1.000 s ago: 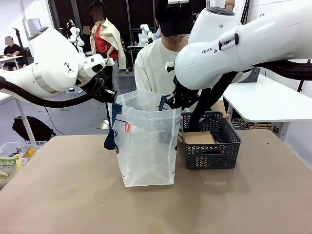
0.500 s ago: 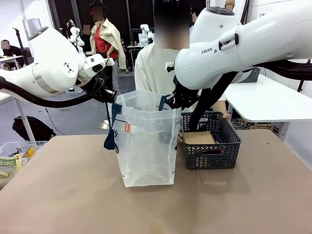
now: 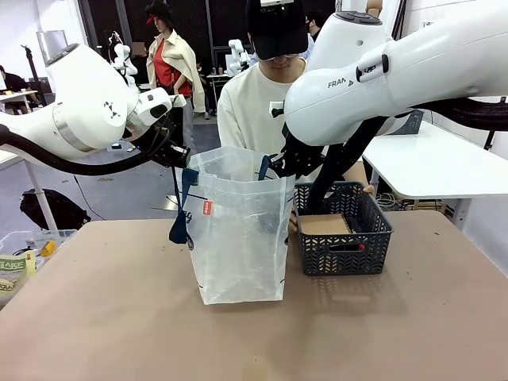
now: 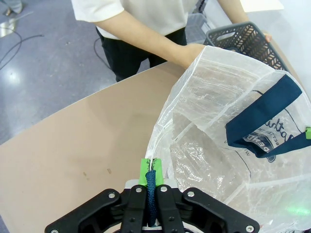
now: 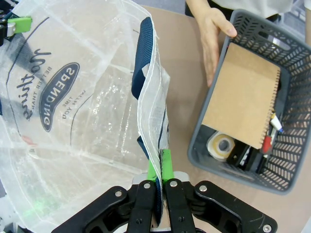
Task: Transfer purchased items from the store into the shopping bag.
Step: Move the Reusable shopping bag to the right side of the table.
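The shopping bag [image 3: 238, 234], clear and crinkly with dark blue handles and a small red tag, stands open mid-table. My left gripper [image 3: 179, 159] is shut on its left rim and blue strap [image 4: 151, 187]. On the opposite rim my right gripper [image 3: 278, 167] is shut, its green pads [image 5: 166, 165] pinching the plastic edge. The store, a dark grey lattice basket [image 3: 373, 238], sits just right of the bag. Purchased items lie in it: a tan spiral notebook [image 5: 245, 97], a tape roll [image 5: 221, 145] and dark small goods [image 5: 245, 156]. A person's hand [image 5: 211, 39] rests at the basket's edge.
The person stands across the table behind the bag [image 4: 218, 121], with a forearm [image 4: 155, 43] reaching toward the basket [image 4: 245, 39]. A clear bin [image 3: 20, 258] of oddments sits at the table's left edge. A white table [image 3: 436, 163] stands at the right rear.
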Tool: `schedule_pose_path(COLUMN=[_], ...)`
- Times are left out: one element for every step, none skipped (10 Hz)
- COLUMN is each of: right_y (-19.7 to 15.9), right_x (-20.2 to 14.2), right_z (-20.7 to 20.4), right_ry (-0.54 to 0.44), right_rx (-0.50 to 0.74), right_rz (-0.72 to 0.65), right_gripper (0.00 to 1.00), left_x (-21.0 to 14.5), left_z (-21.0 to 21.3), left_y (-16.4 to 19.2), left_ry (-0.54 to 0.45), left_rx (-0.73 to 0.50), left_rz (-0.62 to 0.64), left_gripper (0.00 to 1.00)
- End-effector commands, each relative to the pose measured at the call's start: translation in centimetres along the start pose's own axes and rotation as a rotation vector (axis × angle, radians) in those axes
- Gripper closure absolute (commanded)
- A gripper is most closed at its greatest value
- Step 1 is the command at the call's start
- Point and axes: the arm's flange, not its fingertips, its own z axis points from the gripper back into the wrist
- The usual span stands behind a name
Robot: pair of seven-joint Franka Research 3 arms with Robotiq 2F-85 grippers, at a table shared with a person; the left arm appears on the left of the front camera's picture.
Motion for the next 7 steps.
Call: schedule_pose_path(right_y=[-0.2,-0.2,-0.2,-0.2,-0.2,-0.2,-0.2], right_x=[-0.08,-0.08,-0.08,-0.08,-0.08,-0.08,-0.08], right_z=[0.05,0.05,0.05,0.05,0.05,0.05,0.05], right_ry=[-0.003,-0.003,-0.003,-0.003,-0.003,-0.003,-0.003], right_rx=[0.015,0.015,0.015,0.015,0.015,0.015,0.015], right_rz=[0.006,0.006,0.006,0.006,0.006,0.006,0.006], right_gripper=[1.0,1.0,1.0,1.0,1.0,1.0,1.0], left_x=[-0.14,-0.14,-0.14,-0.14,-0.14,-0.14,-0.14], left_z=[0.38,0.38,0.38,0.38,0.38,0.38,0.38], left_y=[0.09,0.09,0.09,0.09,0.09,0.09,0.09], left_ry=[-0.012,-0.012,-0.012,-0.012,-0.012,-0.012,-0.012], left_rx=[0.009,0.009,0.009,0.009,0.009,0.009,0.009], left_rz=[0.01,0.01,0.01,0.01,0.01,0.01,0.01], left_gripper=[1.0,1.0,1.0,1.0,1.0,1.0,1.0])
